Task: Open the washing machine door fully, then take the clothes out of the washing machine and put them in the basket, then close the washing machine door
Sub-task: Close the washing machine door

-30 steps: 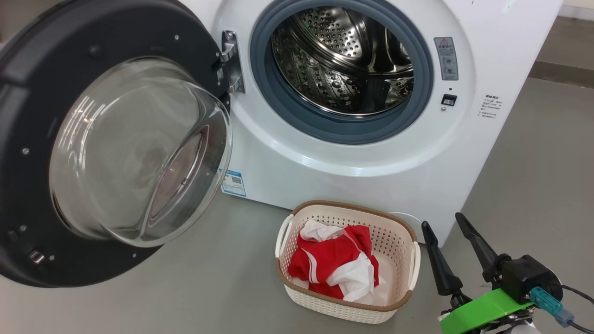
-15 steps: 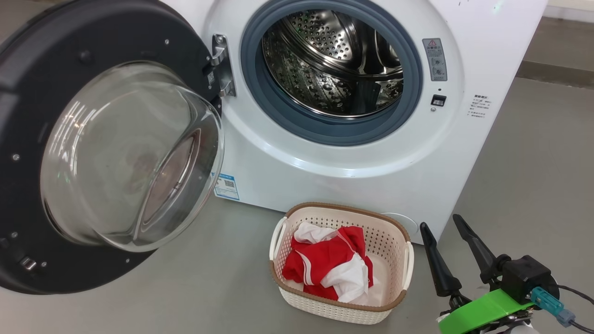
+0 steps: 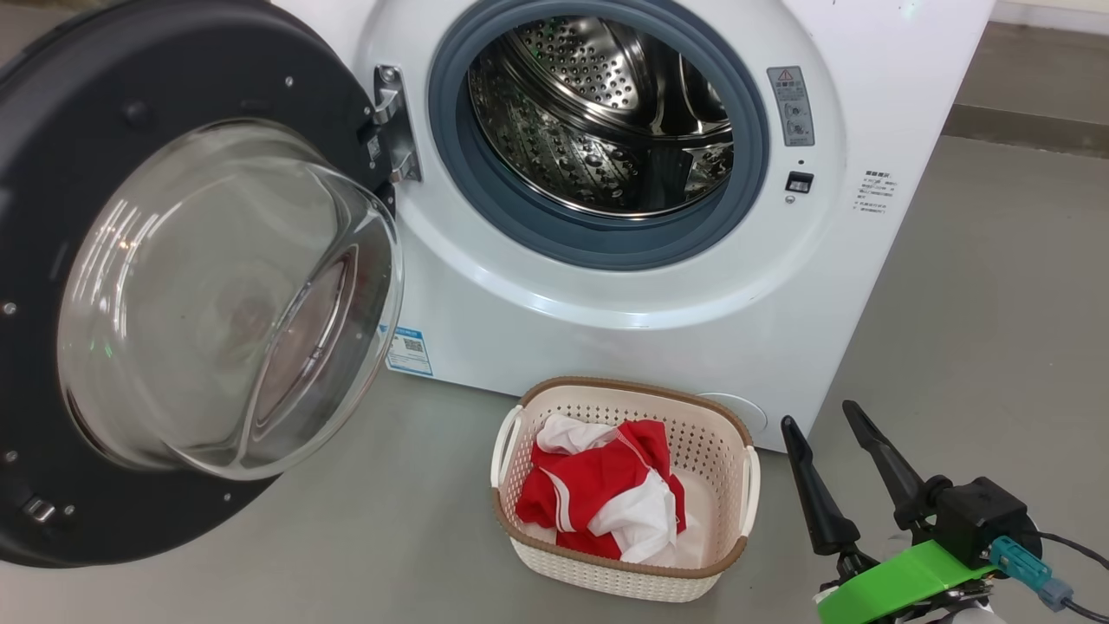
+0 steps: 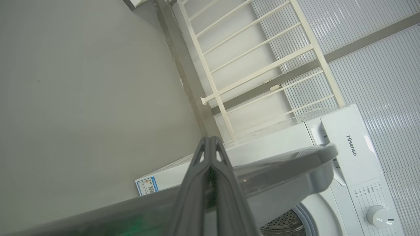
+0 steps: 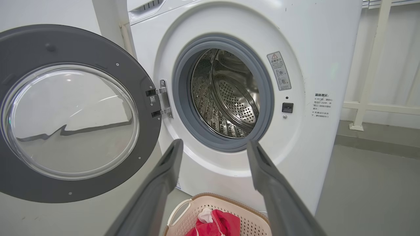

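Washing machine door [image 3: 217,295] stands wide open, left of the empty drum [image 3: 598,113]; clothes [image 3: 598,503] lie in the basket [image 3: 624,386]. Left gripper [image 4: 210,144], jaws together, should push the rim steadily; right gripper [image 3: 818,414] has jaws wide.

Before me: smooth grey concrete floor [image 3: 996,329], left of frame. Cream-white metal railing with thin bars [image 4: 259,72], upper centre; white ribbed wall panelling [image 4: 377,75] behind, upper right.
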### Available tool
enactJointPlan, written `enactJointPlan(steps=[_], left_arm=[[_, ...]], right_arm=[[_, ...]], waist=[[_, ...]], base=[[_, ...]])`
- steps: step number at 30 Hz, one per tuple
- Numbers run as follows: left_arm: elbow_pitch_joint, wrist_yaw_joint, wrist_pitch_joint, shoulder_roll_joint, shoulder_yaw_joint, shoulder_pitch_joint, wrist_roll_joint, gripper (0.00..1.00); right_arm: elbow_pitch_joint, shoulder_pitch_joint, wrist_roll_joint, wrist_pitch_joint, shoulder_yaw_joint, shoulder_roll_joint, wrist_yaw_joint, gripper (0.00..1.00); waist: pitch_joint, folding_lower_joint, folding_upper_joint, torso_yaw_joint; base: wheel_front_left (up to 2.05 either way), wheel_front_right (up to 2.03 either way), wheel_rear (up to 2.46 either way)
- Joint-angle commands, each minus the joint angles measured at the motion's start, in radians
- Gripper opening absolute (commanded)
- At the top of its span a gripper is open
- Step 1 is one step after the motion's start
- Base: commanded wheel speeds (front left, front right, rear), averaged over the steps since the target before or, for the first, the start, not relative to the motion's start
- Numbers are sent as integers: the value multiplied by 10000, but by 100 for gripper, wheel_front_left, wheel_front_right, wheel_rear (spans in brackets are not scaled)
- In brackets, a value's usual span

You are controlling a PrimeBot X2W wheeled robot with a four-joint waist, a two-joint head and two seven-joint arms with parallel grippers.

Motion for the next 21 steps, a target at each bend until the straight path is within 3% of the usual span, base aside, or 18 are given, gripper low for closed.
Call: enactJointPlan(steps=[1,9,21], left_arm=[[-176,-164,287,440,21,159,-170,0],[-316,-567,1022,350,16,508,-639,0],[-1465,-775,2321,-483,215,1174,-1808,0]], right_arm=[[-292,-300,73,-65,236,-147,62,100],[-295,-256,-17,-65,236,-157,62,100],[-363,-140,130,-65,94,14,62,100]], waist=[[-2,0,0,-26],[-7,0,0,-64],[-39,0,0,66]], base=[[0,0,0],[0,0,0],[0,0,0]])
